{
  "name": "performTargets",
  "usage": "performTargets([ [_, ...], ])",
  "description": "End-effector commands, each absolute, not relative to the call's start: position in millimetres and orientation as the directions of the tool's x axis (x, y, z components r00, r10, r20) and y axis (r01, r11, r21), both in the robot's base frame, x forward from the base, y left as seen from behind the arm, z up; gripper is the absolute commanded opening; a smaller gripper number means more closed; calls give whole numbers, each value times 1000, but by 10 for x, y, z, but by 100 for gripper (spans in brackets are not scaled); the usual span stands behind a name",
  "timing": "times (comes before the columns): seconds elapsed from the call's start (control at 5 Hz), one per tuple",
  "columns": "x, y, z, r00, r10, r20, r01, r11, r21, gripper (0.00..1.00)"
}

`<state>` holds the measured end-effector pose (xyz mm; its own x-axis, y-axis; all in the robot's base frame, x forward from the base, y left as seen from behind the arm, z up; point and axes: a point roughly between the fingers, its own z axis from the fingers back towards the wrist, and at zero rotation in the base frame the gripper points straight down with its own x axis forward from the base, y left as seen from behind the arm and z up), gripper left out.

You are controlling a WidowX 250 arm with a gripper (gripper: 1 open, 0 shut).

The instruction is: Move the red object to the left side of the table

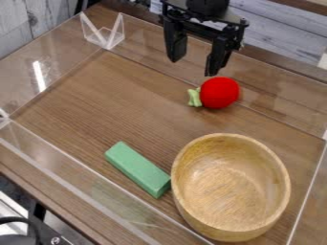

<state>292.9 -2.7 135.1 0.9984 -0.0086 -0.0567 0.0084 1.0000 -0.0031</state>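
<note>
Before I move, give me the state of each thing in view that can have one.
Gripper: open, above and beside the red object, holding nothing
Red object: resting on the table, ungripped
Wooden bowl: upright, nothing in it
Green block: lying flat, right up against the bowl

My arm (211,8) reaches in from the top of the view, its gripper (197,69) pointing down, the two black fingers (221,59) spread wide, nothing between them.
</note>
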Motion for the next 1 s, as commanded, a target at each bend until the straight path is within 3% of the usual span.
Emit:
performTargets([
  [0.0,2997,-57,1226,995,-78,-66,78,997,-6,100],
  [0.4,3242,-200,959,967,-252,-32,252,968,-4,100],
  [0.8,3431,-270,831,939,-345,19,345,939,0,100],
])
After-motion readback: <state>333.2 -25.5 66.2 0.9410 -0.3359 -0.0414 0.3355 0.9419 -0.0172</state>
